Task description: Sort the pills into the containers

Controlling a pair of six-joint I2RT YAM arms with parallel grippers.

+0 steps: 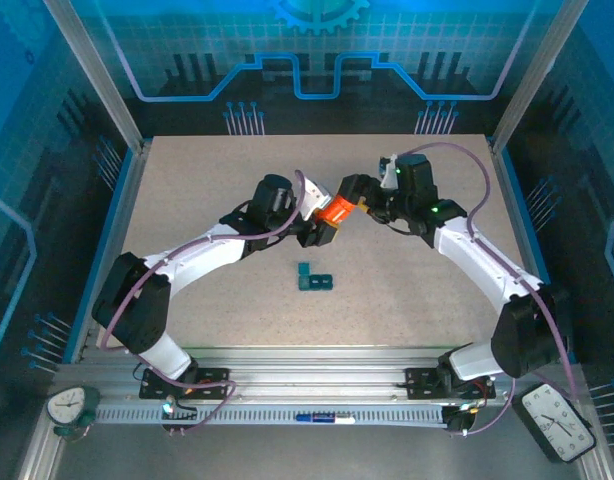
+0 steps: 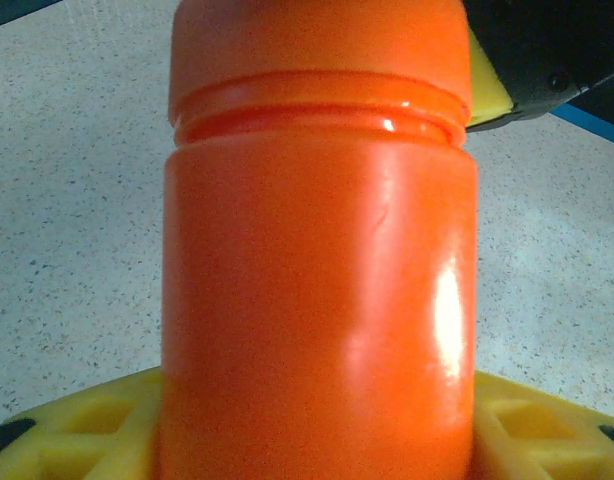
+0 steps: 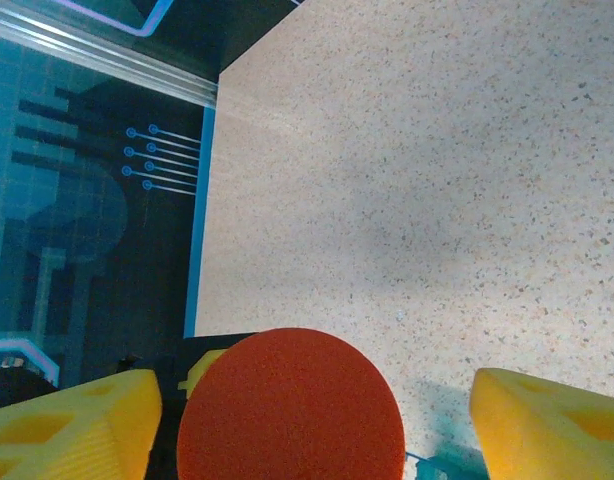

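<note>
Containers lie apart from the fingers around the orange bottle.

1. a speckled beige table is spreading out under cool, even light.
2. blue walls printed with circuit lines are closing it in on three sides, with aluminium posts framing them.
3. a grooved metal rail is running along the near edge.
4. a round clock is sitting at the near left corner, and a black-cased clock is lying tilted at the near right.
</note>
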